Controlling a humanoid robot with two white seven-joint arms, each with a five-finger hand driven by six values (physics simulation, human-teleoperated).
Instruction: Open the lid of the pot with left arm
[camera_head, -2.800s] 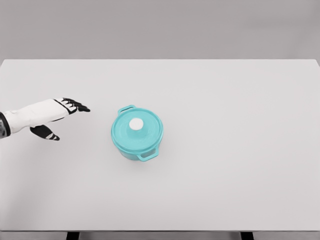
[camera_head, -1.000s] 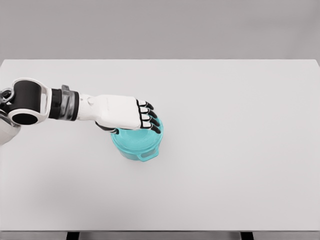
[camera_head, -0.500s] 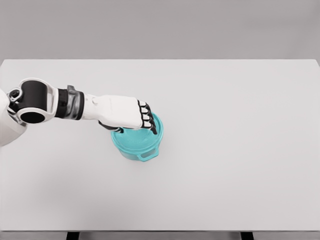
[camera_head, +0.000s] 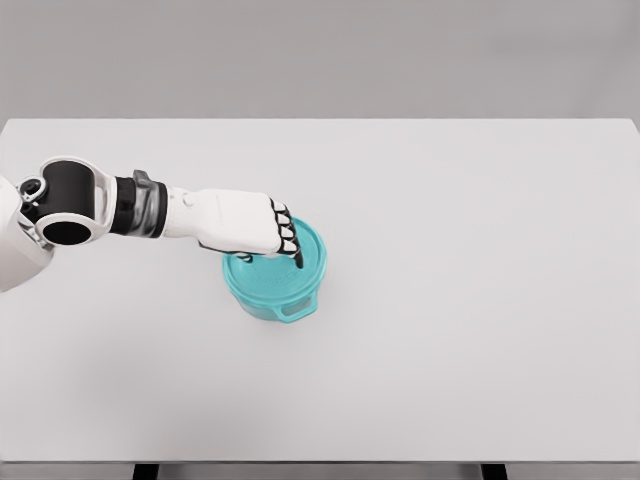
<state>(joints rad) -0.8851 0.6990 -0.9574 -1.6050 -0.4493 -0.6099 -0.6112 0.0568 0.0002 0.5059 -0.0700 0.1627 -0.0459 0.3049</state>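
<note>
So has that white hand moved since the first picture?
Yes. The left hand has swung right from the table's left edge and now sits curled on top of the teal pot.

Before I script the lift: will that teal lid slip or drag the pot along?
The lid looks rigid and smooth, so possibly slippery. The left hand curls over its centre, hiding the knob, so grip is uncertain. The pot looks small and squat: unlikely to tip, though it might shift.

Left hand (camera_head: 250, 225) on pot lid (camera_head: 290, 265)
</note>
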